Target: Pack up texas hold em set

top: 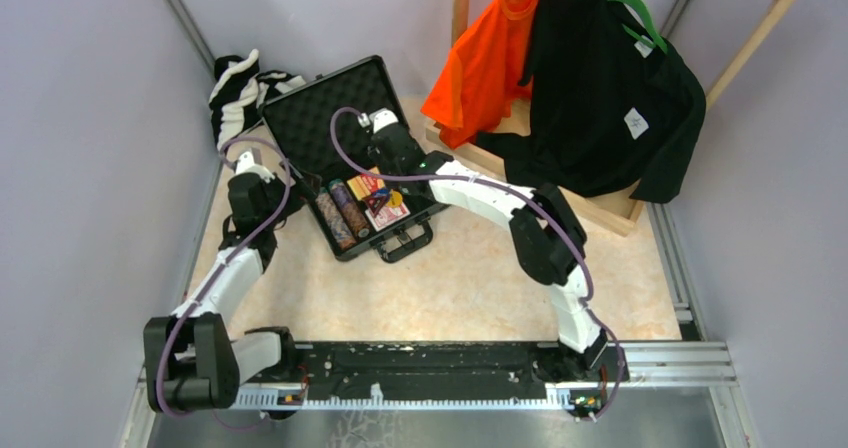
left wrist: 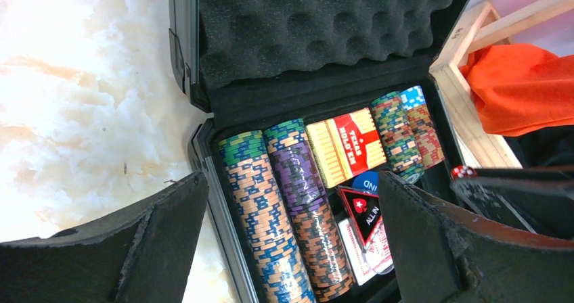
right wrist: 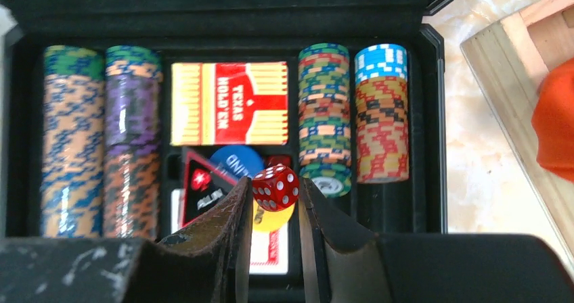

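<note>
— From above, where does the set lie?
— The briefcase [top: 330, 118] lies open on the tabletop [top: 470, 288], with its lid thrown back toward the far left. The right arm [top: 480, 193] reaches over its tray, and the left arm [top: 245, 203] stands just beside its left edge. What either set of jaws holds is hard to tell from up there.
— And the left wrist view?
— Its jaws gape wide and empty, with the chip rows [left wrist: 301, 181] running away between them.
— The right wrist view?
— Those jaws are narrow, pinching a red die [right wrist: 275, 186] not yet above the middle pocket. The triangle [right wrist: 202, 189], blue disc [right wrist: 237, 161] and yellow disc [right wrist: 274, 217] lie in that pocket, with the card deck [right wrist: 230, 103] just beyond. The hand must still move across before the drop. Chip rows wall both sides, and the wooden rack [right wrist: 514, 93] stands apart to the right.
</note>
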### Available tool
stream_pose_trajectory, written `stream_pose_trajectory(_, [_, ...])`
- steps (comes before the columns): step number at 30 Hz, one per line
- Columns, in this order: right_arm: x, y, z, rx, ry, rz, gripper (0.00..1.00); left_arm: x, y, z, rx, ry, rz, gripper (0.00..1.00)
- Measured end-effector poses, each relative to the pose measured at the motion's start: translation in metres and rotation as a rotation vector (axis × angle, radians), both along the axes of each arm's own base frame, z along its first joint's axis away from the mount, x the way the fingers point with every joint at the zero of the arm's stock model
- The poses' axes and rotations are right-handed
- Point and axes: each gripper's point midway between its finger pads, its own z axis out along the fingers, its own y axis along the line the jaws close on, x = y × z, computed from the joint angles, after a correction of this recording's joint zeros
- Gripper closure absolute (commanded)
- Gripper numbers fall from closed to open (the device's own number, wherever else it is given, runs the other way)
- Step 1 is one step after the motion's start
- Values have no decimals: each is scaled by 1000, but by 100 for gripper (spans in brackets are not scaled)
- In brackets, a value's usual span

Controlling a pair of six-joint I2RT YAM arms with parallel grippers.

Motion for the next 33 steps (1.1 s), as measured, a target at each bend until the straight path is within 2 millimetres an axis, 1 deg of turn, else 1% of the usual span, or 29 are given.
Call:
stream_pose_trajectory(1, [8, 0, -5, -4, 5, -4, 79, 0, 1, -1, 0, 2, 2, 1])
stream_pose_trajectory(4, [23, 1, -21, -24, 26, -2, 79, 2, 2, -4, -2, -2, 7, 1])
stream_pose_trajectory(8, [26, 13, -40, -31, 65, 31, 79, 4, 4, -5, -1, -7, 12, 1])
stream_pose_trajectory(12, [15, 22, -51, -39, 95, 74, 79, 6, 6, -6, -1, -8, 19, 1])
stream_pose_trajectory(17, [0, 41, -46, -21, 97, 129, 79, 7, 7, -8, 0, -5, 21, 1])
stream_pose_trajectory(22, [-16, 55, -47, -12, 108, 178, 79, 7, 7, -11, -1, 4, 22, 1])
stream_pose_trajectory(26, [-20, 70, -49, -4, 108, 202, 79, 7, 7, -15, -2, 16, 21, 1])
stream_pose_trajectory(29, [-24, 78, -59, -8, 119, 220, 79, 7, 7, -16, -4, 20, 19, 1])
stream_pose_trajectory(32, [-28, 79, -71, -25, 139, 228, 78, 8, 7, -16, -4, 18, 18, 1])
stream_pose_trajectory(33, [-27, 80, -71, -30, 136, 223, 78, 8, 7, -16, -4, 17, 18, 1])
